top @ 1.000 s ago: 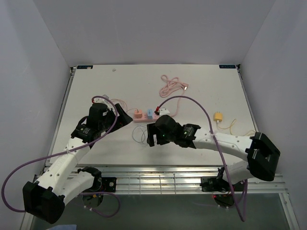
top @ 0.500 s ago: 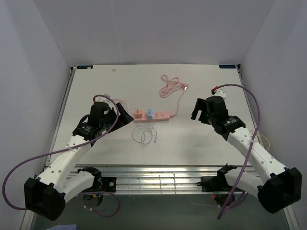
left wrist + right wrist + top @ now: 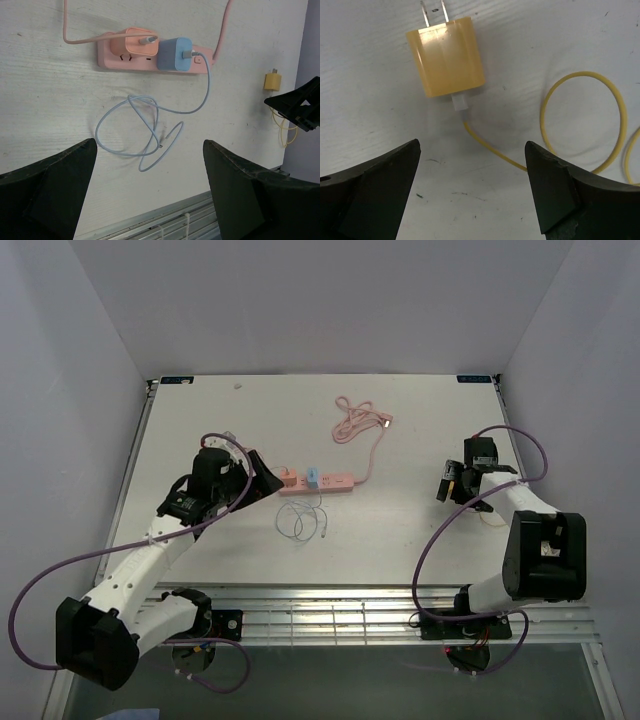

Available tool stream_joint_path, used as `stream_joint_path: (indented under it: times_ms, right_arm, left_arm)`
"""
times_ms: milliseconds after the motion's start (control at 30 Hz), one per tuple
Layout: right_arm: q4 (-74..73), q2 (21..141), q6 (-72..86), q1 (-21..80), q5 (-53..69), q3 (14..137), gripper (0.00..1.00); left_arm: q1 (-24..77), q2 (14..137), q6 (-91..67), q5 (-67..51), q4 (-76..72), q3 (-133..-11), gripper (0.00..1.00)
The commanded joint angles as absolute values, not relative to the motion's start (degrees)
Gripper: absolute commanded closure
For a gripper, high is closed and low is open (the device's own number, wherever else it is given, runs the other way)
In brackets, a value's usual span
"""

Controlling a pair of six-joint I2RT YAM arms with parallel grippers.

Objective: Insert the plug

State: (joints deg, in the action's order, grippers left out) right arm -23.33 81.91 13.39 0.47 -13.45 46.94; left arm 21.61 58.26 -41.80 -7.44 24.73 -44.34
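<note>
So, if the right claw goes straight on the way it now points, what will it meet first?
Probably the yellow plug, lying flat on the table just ahead of the open right claw; depth is hard to judge.

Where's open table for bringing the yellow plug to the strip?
Bare table between the right end effector and the pink strip, plus the far-left corner. Crowded: blue cable loops before the strip, pink coil behind it.
</note>
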Motion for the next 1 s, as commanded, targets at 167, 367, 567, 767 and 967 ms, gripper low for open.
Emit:
stream_joint_path:
  times_ms: [167, 367, 567, 767, 967]
  right_arm:
    - [-16.00, 87.71, 6.94, -1.05, -10.28, 47.81, 0.01]
    - [-12.04, 90.00, 5.45, -1.05, -9.76, 46.85, 0.20]
    - [-11.25, 89.91, 5.80, -1.05, -8.10, 45.97, 0.54]
    - [-10.20, 89.03, 6.42, -1.05, -5.55, 43.60, 0.90]
    - [-7.74, 82.98, 3.69, -1.05, -0.89, 40.96, 0.92]
  left_arm:
    - [21.88, 60.38, -40.78, -9.14, 21.62, -46.41, 0.02]
    - [21.88, 61.26, -40.78, -9.58, 21.09, -46.41, 0.02]
    - [21.88, 61.52, -41.04, -9.23, 20.92, -46.41, 0.02]
    - [21.88, 61.70, -41.04, -9.57, 20.74, -46.67, 0.02]
    - [21.88, 62.23, -41.31, -13.61, 18.90, -46.85, 0.02]
